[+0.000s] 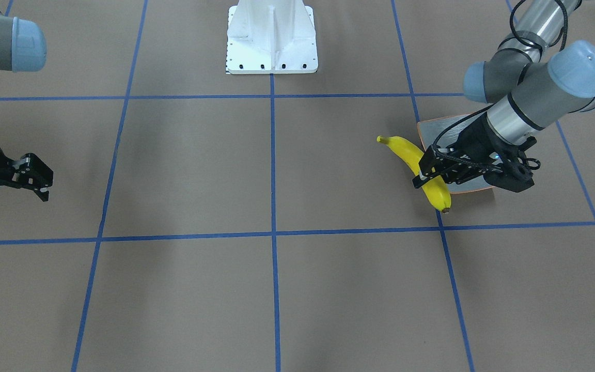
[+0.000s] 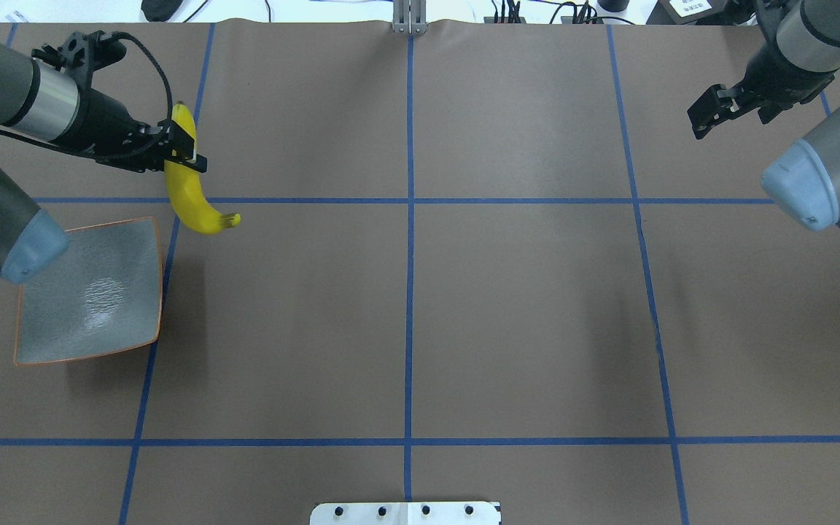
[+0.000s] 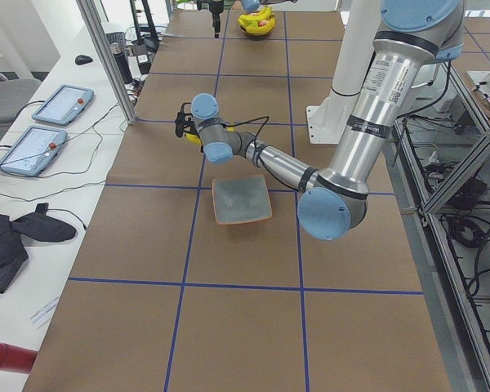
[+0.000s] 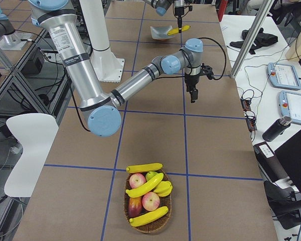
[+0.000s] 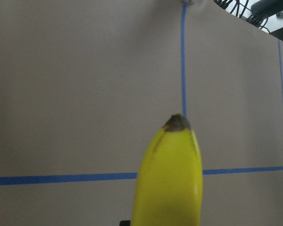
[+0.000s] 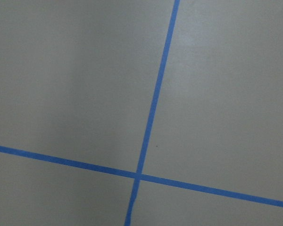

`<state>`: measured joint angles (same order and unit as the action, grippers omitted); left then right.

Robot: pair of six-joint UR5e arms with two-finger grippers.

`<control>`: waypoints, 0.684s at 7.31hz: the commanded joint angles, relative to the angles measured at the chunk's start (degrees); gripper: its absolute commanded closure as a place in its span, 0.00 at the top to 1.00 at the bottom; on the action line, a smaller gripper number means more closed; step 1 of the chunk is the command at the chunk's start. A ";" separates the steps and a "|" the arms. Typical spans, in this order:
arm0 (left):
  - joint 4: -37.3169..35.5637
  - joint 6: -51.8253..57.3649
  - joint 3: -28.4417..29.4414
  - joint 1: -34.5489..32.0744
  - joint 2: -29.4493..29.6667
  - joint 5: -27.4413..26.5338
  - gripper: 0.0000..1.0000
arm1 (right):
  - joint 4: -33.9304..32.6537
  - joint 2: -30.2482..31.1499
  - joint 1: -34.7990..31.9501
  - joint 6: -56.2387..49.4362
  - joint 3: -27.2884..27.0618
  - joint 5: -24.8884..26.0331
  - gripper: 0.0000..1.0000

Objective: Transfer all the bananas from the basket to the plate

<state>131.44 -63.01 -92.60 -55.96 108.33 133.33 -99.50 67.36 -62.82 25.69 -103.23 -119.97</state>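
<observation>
A smooth, curved yellow banana [image 2: 190, 197] is clamped near its middle in the left pincer [image 2: 188, 149], just beyond the glossy, square grey-blue plate [image 2: 121, 255]. Its long axis runs away from the robot, with the dark tip outermost. The left arm is reached out past the plate, pincer pointed downward over the tabletop [image 2: 464, 292]. The right pincer [image 2: 703, 120] is held parted and empty. Other bananas [image 4: 144, 168] lie in a woven basket [image 4: 150, 228].

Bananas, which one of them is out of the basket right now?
The banana clamped in the left gripper, beside the plate but not on it. The other bananas lie in the basket at the table's other end.
</observation>
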 commanded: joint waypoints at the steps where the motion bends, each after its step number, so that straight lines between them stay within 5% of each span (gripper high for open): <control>1: -0.83 7.35 -2.57 -0.38 -7.66 0.09 0.00 | -0.17 0.75 -0.02 -0.29 0.75 -0.09 0.99; 5: -6.20 16.25 -4.61 -0.03 -13.49 -0.44 0.00 | 0.09 1.37 -0.02 -0.12 0.93 -0.18 0.99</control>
<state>125.77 -48.05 -97.07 -56.18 96.50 133.09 -99.42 68.65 -62.84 25.48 -102.43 -120.18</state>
